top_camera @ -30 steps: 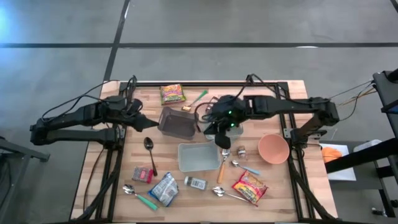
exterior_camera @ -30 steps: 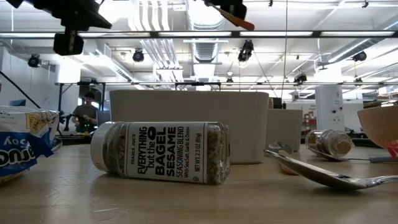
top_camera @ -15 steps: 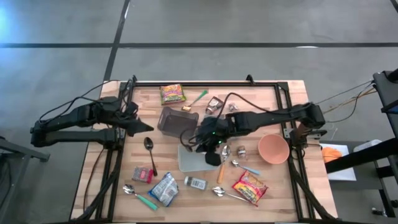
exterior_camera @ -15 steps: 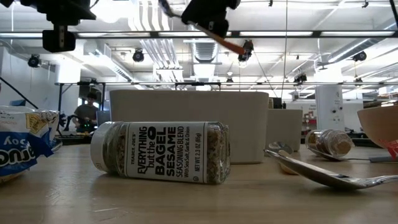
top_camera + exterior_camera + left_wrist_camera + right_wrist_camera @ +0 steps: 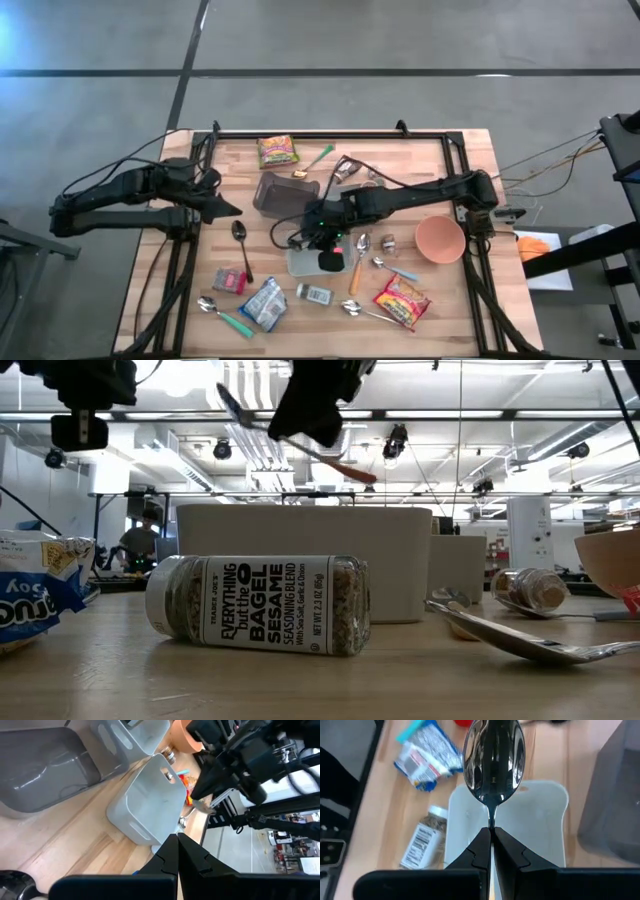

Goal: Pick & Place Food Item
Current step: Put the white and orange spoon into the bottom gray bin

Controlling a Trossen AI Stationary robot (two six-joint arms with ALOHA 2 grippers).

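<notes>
My right gripper (image 5: 326, 252) hangs over the light grey bin (image 5: 299, 264), shut on the neck of a metal spoon (image 5: 493, 760). The low view shows that spoon (image 5: 300, 445) tilted, its orange handle end lower than its bowl. Food items lie around the bin. A seasoning jar (image 5: 314, 294) and a blue-white bag (image 5: 264, 303) are in front of it. A red-yellow packet (image 5: 402, 300) lies at the front right and a yellow packet (image 5: 277, 150) at the back. My left gripper (image 5: 232, 208) waits shut at the table's left, holding nothing.
A dark grey bin (image 5: 280, 192) stands behind the light one. A pink bowl (image 5: 439, 238) sits at the right with a small jar (image 5: 387, 242) beside it. Loose spoons lie about: a black one (image 5: 240, 240), a wooden-handled one (image 5: 357, 264) and a green-handled one (image 5: 222, 313).
My right gripper has come down and to the left with the spoon, from the bin's right end to a spot over its inside. The left arm has hardly moved.
</notes>
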